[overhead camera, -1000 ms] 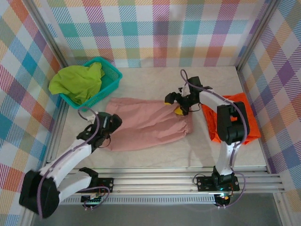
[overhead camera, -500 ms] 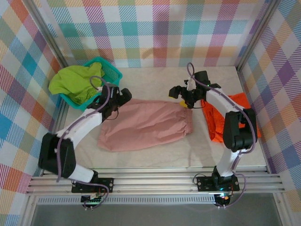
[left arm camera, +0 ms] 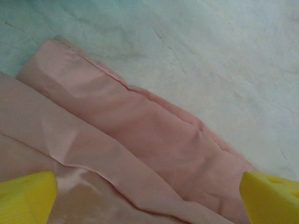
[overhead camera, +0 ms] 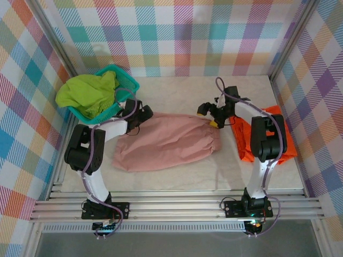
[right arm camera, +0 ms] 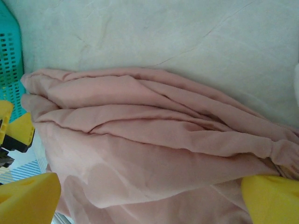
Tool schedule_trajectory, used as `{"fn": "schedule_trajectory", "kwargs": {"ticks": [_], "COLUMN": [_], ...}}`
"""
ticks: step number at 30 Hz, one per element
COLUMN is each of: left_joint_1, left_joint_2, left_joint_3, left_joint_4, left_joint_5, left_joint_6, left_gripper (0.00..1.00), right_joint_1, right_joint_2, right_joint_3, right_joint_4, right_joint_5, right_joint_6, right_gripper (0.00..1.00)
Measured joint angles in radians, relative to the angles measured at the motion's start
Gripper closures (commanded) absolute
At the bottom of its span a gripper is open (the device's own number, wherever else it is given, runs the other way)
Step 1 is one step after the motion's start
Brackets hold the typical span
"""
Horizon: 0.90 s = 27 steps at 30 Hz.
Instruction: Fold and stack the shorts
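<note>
We see the dusty pink shorts (overhead camera: pixel 169 142) lying loosely folded in the middle of the worktop (overhead camera: pixel 177 91), long creases running left to right and the gathered waistband bunched at the right end. The left hand (overhead camera: pixel 138 112) sits over their far left corner with its yellow fingers (left arm camera: pixel 25 198) spread wide. A hemmed edge of the fabric lies beneath the gap, and nothing is pinched. The right hand (overhead camera: pixel 208 118) hangs at the far right corner by the waistband, its fingers (right arm camera: pixel 273 200) also spread wide and gripping nothing. We cannot tell whether either hand touches the cloth. To the right, the bright orange shorts (overhead camera: pixel 278 139) lie folded near the right wall, partly under the right arm. In the far left corner the lime green shorts (overhead camera: pixel 88 93) are heaped in the teal mesh basket (overhead camera: pixel 128 85), spilling over its left rim, and the basket stands just beside the left hand. Walls of pastel check (overhead camera: pixel 177 32) close in the worktop on three sides
</note>
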Motion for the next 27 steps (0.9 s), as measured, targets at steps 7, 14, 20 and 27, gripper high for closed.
{"fn": "schedule_trajectory", "kwargs": {"ticks": [7,14,20,27], "left_joint_1": [0.036,0.038,-0.002,-0.116], "left_joint_2": [0.047,-0.028,-0.314,-0.498], "left_joint_3": [-0.017,-0.020,0.030,-0.076], "left_joint_4": [0.055,0.007,-0.165,-0.208], "left_joint_5": [-0.020,-0.009,0.003,0.061], "left_joint_6": [0.000,0.005,0.024,-0.040], "left_gripper": [0.00,0.00,0.00,0.00], "right_joint_1": [-0.008,-0.014,-0.034,-0.134], "right_joint_2": [0.013,-0.075,-0.434,-0.565], "right_joint_3": [0.005,-0.064,-0.219,-0.445], "right_joint_4": [0.017,0.059,0.050,0.060], "right_joint_5": [-0.019,-0.029,0.064,0.137], "right_joint_6": [0.008,0.011,0.006,0.029], "right_gripper": [0.01,0.00,0.03,0.05]}}
